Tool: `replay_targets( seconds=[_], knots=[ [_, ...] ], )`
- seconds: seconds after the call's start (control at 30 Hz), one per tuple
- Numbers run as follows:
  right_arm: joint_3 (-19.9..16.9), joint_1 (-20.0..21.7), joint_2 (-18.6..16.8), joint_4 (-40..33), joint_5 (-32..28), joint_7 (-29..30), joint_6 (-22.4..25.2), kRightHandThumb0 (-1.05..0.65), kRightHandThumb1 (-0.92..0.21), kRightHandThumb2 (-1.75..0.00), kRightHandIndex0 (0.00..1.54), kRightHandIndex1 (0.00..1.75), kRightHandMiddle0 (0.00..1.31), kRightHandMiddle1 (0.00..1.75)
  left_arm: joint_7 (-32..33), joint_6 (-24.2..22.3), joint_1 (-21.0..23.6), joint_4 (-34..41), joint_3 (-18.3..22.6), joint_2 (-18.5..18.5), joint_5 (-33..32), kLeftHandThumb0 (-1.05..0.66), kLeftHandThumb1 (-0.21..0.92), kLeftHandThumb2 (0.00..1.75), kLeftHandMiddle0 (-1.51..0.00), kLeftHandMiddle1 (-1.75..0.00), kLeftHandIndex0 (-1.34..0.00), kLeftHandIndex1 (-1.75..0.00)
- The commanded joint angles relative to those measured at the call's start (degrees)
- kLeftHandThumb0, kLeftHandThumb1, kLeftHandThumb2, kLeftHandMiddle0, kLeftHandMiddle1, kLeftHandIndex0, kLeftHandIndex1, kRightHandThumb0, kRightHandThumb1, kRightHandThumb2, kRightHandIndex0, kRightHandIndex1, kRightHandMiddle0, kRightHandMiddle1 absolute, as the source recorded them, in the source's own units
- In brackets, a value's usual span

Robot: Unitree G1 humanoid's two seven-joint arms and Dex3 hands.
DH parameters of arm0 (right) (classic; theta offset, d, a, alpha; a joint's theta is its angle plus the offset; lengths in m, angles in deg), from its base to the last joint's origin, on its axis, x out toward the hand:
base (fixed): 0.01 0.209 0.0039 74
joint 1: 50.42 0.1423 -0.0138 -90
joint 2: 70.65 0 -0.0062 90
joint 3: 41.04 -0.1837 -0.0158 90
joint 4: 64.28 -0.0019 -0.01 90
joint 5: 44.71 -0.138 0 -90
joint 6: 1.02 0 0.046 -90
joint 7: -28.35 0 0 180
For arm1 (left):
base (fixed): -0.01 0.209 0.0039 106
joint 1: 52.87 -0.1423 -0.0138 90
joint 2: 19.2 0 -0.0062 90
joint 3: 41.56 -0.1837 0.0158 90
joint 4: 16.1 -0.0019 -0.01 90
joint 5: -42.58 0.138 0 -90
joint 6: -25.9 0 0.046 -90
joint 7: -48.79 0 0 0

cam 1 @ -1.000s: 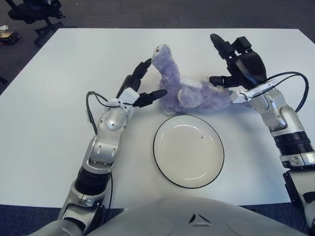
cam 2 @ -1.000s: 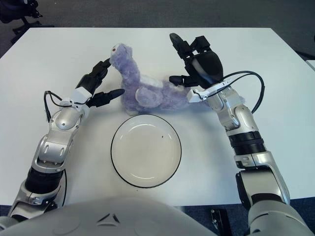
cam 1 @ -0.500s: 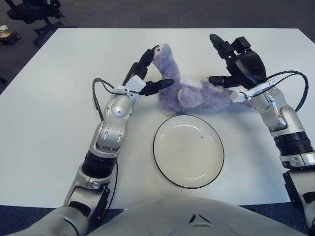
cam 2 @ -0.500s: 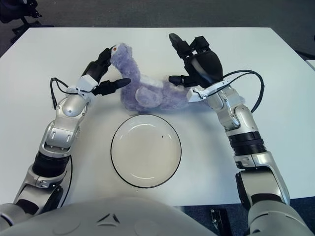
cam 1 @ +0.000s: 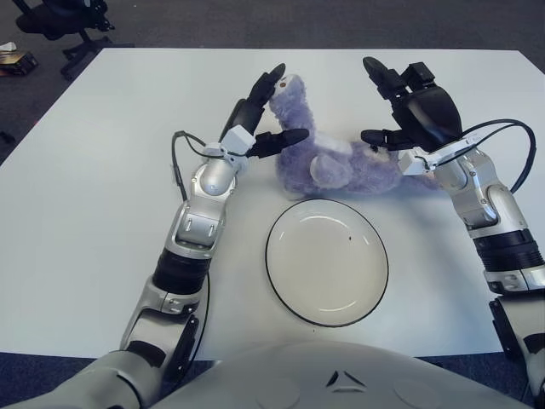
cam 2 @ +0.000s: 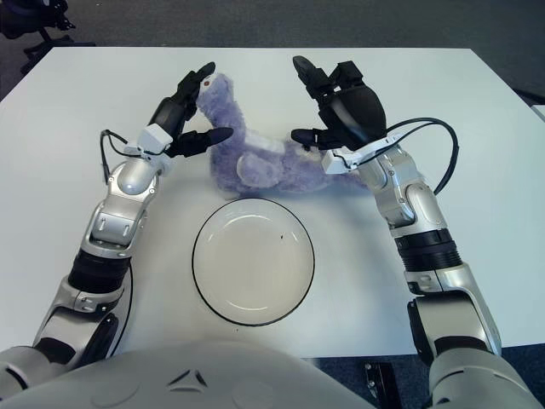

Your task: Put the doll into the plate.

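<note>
Nearest you, the white plate (cam 1: 327,262) with its dark rim sits bare on the surface (cam 1: 77,221), close to the near edge and roughly between your two arms.

Just beyond the plate, your left robot hand (cam 1: 262,115) is at the left end of the doll (cam 1: 328,158). Its fingers (cam 1: 288,138) are spread, not clenched: one dark finger points right along the doll's neck, and the others reach up beside the head. They look to be touching the fur at the head, but you cannot tell whether they have any real grip on it.

Your right robot hand (cam 1: 407,106) is at the doll's right end. It is released too, with one finger stretched up and to the far left, and the thumb pointing left over the doll's lower body. The palm sits above and just beside the fur; whether it presses on it cannot be told.

The doll itself, a purple plush animal with a pale belly patch, lies on the surface just beyond the plate's far rim, outside the plate. Its body lies flat, its head lifted toward the far left, and it sits between your two hands.

The surface is a plain white table that carries only the plate and the doll. Past its far edge you see dark carpet (cam 1: 255,21), and the base of a black office chair (cam 1: 60,21) in the far left corner.
</note>
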Motion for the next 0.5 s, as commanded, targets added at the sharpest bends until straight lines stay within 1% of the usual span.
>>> replay_targets(
  seconds=[0.0,0.17,0.33,0.47],
  knots=[
    [-0.54,-0.59,0.2,-1.12,-0.89,-0.72,0.53,-0.89,-0.92,-0.74,0.0,0.0,0.08,0.04,-0.97,2.8,1.75,-2.95,0.48,-0.02,-0.85,-0.79,0.89,0.0,-0.24,0.0,-0.29,-0.12],
    [-0.7,-0.88,0.24,-1.62,-1.06,-1.06,0.77,-0.89,-0.92,-0.74,0.0,0.0,0.08,0.04,-1.84,3.78,2.7,-4.81,0.52,0.27,-1.45,-0.79,0.9,0.0,-0.24,0.0,-0.31,-0.12],
    [-1.0,-1.25,0.35,-2.33,-1.36,-1.63,1.06,-0.88,-0.92,-0.73,0.0,0.0,0.08,0.04,-3.9,2.31,3.98,-5.73,0.45,1.0,-1.82,-0.79,0.9,0.0,-0.24,0.0,-0.32,-0.12],
    [-1.11,-1.39,0.43,-2.7,-1.57,-1.95,1.24,-0.88,-0.92,-0.72,0.0,0.0,0.08,0.04,-5.03,2.18,4.5,-6.2,0.56,1.35,-2.15,-0.79,0.91,0.0,-0.24,0.0,-0.33,-0.12]
  ],
)
